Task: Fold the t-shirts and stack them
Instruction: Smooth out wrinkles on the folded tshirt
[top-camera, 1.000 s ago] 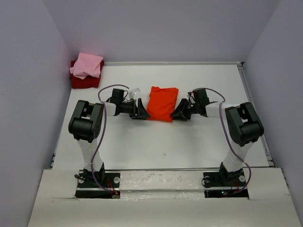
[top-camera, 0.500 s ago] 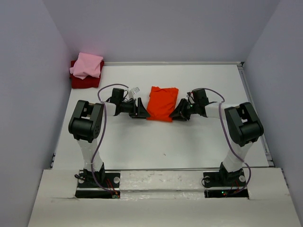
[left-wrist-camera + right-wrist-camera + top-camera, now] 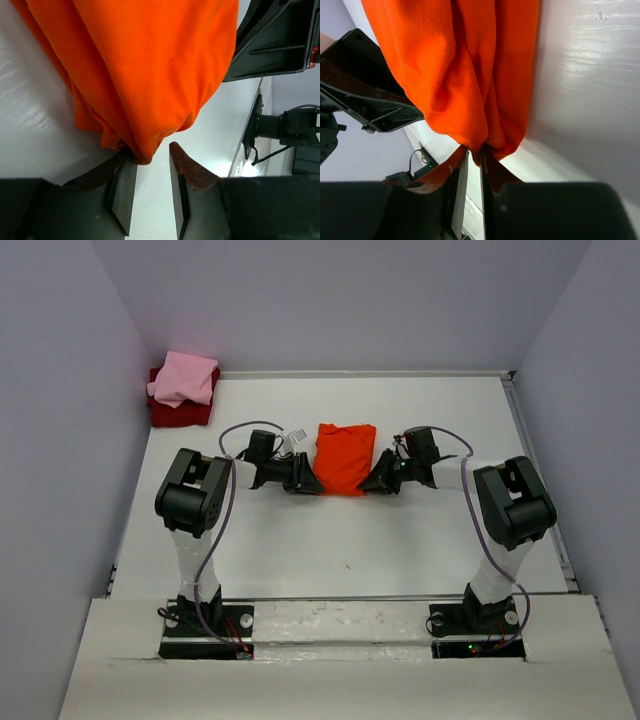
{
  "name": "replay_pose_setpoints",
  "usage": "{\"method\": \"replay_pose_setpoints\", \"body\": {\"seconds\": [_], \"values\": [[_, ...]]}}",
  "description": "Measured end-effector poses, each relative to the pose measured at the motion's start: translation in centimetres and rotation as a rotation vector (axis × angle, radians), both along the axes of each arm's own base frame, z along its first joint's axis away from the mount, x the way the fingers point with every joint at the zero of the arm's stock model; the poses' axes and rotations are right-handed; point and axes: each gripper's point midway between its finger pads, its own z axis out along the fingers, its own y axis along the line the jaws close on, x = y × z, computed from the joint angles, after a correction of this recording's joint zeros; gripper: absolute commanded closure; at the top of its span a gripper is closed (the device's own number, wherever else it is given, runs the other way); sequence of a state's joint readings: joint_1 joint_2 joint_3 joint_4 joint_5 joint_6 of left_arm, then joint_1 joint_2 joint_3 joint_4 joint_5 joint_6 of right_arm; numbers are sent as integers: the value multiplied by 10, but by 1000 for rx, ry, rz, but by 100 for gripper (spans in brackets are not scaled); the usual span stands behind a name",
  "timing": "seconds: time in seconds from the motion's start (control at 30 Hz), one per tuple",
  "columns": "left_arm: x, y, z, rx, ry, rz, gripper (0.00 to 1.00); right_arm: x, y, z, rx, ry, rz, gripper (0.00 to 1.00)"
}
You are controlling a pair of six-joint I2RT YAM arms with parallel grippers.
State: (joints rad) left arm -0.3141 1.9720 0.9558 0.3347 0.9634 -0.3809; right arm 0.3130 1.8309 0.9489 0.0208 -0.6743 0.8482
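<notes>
You have two of the three garments dealt with. In the upper left of the top view the light pink t-shirt (image 3: 186, 378) lies folded small on top of the dark red t-shirt (image 3: 178, 414), so that stack is started.

The orange-red t-shirt (image 3: 345, 455) lies in the middle of the table (image 3: 330, 550), well apart from the stack. It is gathered into a compact block, bunched along its lower edge, not flat.

Your left gripper (image 3: 311, 481) sits at the block's lower left corner and your right gripper (image 3: 376, 481) at its lower right. In the left wrist view the jaws stand apart with bare table showing between them. The cloth's corner only touches one fingertip (image 3: 127, 165), so that gripper has nothing grasped yet. In the right wrist view the jaws are drawn nearly together and a fold of the hem dips between their tips. That reads as a pinch on the orange-red shirt.

By my reckoning you are past halfway. What is left is to secure the left corner, finish or tidy this fold, carry the shirt to the upper left and lay it on the pink one.
</notes>
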Motion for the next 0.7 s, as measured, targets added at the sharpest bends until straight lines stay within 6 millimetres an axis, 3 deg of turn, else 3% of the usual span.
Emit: {"method": "replay_pose_setpoints", "body": {"seconds": [0.2, 0.5, 0.7], "values": [[1, -2, -4, -3, 12, 8, 68, 0, 0, 0, 2, 1, -3, 94], [1, -2, -4, -1, 15, 12, 90, 0, 0, 0, 2, 0, -3, 95], [0, -3, -8, -5, 33, 12, 99, 0, 0, 0, 1, -1, 0, 95]]}}
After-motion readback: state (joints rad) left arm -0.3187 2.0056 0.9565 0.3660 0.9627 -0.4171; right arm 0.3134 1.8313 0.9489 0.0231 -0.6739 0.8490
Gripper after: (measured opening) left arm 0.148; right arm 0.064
